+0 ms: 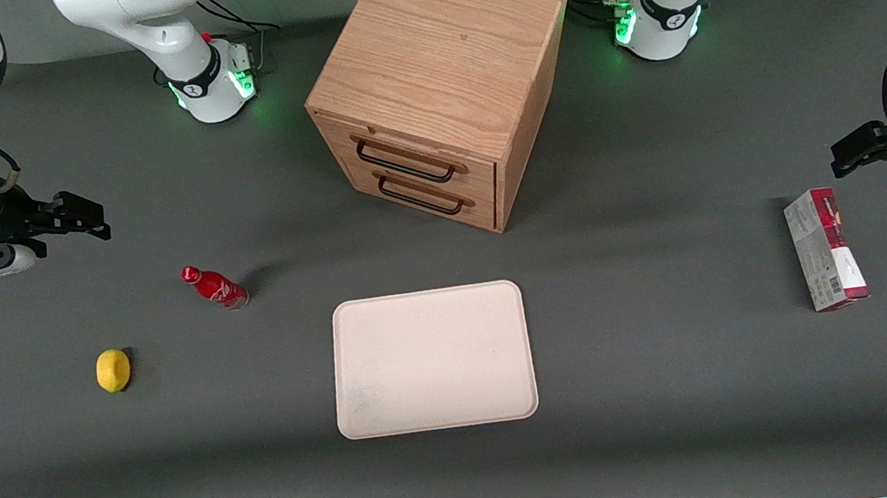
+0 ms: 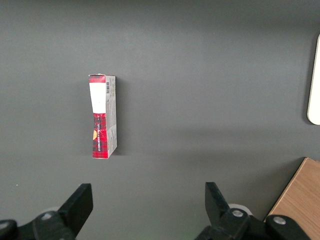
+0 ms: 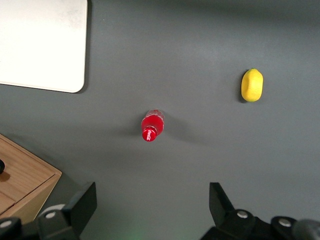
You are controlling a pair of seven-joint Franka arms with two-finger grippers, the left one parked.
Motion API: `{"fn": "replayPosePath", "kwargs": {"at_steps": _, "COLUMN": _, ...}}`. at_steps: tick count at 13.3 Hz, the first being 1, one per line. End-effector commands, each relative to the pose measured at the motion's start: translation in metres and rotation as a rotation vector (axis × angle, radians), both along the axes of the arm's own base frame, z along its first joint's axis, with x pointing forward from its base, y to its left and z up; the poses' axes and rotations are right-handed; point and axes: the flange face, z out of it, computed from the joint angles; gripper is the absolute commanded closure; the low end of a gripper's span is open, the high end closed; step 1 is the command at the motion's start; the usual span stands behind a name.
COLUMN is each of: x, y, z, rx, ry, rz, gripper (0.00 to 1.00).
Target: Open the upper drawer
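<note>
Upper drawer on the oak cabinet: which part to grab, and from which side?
Grip the thin black wire handle of the upper drawer, probably at its middle. It stands off the front panel, leaving room for a finger. Come in from in front of the drawer, fingers above and below the bar. The gripper is open, off toward the working arm's end.

The hand (image 3: pixel 152 207) shows only its fingertips; the cabinet (image 3: pixel 22 182) is cropped to a corner.

The gripper (image 3: pixel 152 207), fingers spread, hangs above a red bottle (image 3: pixel 151 125), with a lemon (image 3: pixel 252 85) and tray (image 3: pixel 42 45) nearby.
</note>
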Motion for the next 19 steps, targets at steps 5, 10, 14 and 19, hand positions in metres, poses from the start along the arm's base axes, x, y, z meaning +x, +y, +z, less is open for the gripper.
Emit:
{"fn": "replayPosePath", "kwargs": {"at_steps": 5, "x": -0.001, "y": -0.001, "z": 0.008, "rx": -0.011, "ry": -0.014, "rz": -0.027, "gripper": 0.00}}
{"fn": "replayPosePath", "kwargs": {"at_steps": 10, "x": 0.008, "y": 0.003, "z": 0.017, "rx": -0.005, "ry": -0.031, "rz": -0.010, "gripper": 0.00}}
{"fn": "replayPosePath", "kwargs": {"at_steps": 14, "x": 0.017, "y": 0.014, "z": 0.015, "rx": 0.014, "ry": -0.030, "rz": 0.005, "gripper": 0.00}}
{"fn": "replayPosePath", "kwargs": {"at_steps": 19, "x": 0.020, "y": 0.080, "z": 0.002, "rx": 0.086, "ry": -0.002, "rz": 0.104, "gripper": 0.00}}
